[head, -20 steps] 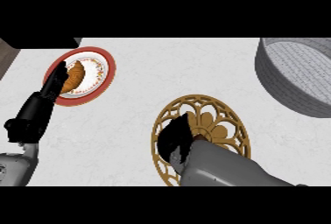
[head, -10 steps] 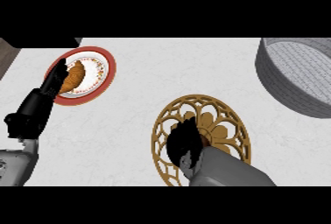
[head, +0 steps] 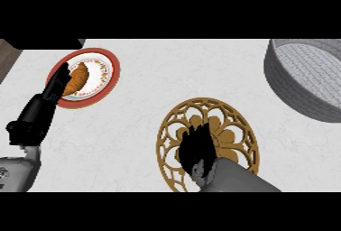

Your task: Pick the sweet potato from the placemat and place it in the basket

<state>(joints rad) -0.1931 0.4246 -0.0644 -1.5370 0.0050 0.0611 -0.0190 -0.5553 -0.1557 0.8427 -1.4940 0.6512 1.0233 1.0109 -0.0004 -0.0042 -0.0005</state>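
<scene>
Since a second ago the right hand (head: 198, 151) has slid a little to the right over the placemat (head: 234, 119), its dark fingers now spread across the middle of the gold filigree pattern, while the left hand (head: 41, 110) has hardly shifted. Nearest the robot, the right forearm comes in low and the hand lies over the mat's centre; the sweet potato is not visible, so it is presumably under that hand, and whether the fingers are curled round it or merely lowered I cannot tell. I judge the grasp to be under way and the lift not begun. To the left, the left hand rests straight-fingered by the red-rimmed plate (head: 106, 88), which carries a croissant (head: 78, 77). Farthest off, at the right edge, stands the grey basket (head: 293, 85), well apart from the mat.
</scene>
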